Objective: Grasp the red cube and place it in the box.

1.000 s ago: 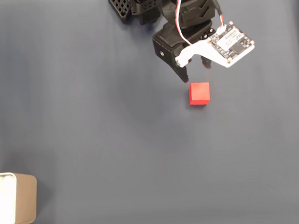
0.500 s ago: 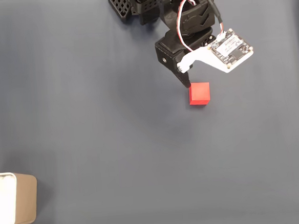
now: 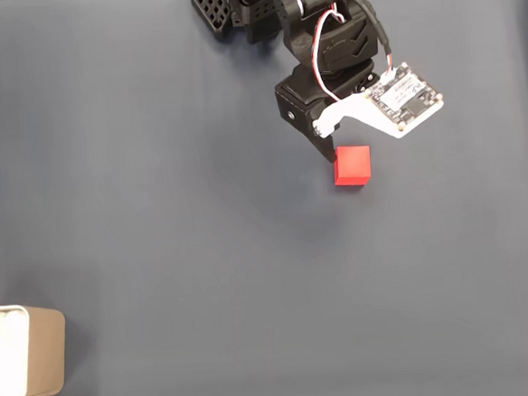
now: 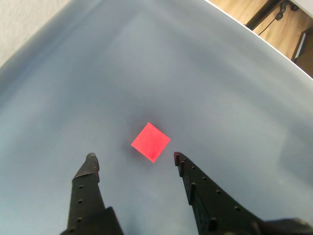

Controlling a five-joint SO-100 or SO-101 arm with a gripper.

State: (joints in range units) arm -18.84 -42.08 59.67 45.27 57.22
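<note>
The cube (image 3: 352, 165) is seen lying flat on the tabletop (image 3: 201, 211), right of centre in the upper half of the fixed view, with nothing touching it. In the wrist view the cube (image 4: 150, 142) is seen corner-on, rotated so that an edge faces neither finger squarely.

The claw (image 4: 133, 157) is seen with its fingers spread apart, wider than the cube, and nothing held. The cube lies just beyond the fingertips, at 12 o'clock from the gap between them. In the fixed view the claw (image 3: 333, 152) is placed at 11 o'clock from the cube, just beside its upper left corner; whether a fingertip touches the cube cannot be told from this view.

Progress is judged early: the cube is not yet grasped, and lifting, carrying and release are all left to do. A little more advance is judged needed before closing, and the diagonal pose may cause the cube to turn under the fingers.

The box (image 3: 26, 352) is seen at the left edge of the fixed view, at 8 o'clock from the cube and well apart from it, cut by the frame, its white inside facing left. The tabletop between cube and box is bare, so the carrying path is judged open. A wood floor (image 4: 266, 24) is seen past the tabletop's far edge at 1 o'clock in the wrist view.
</note>
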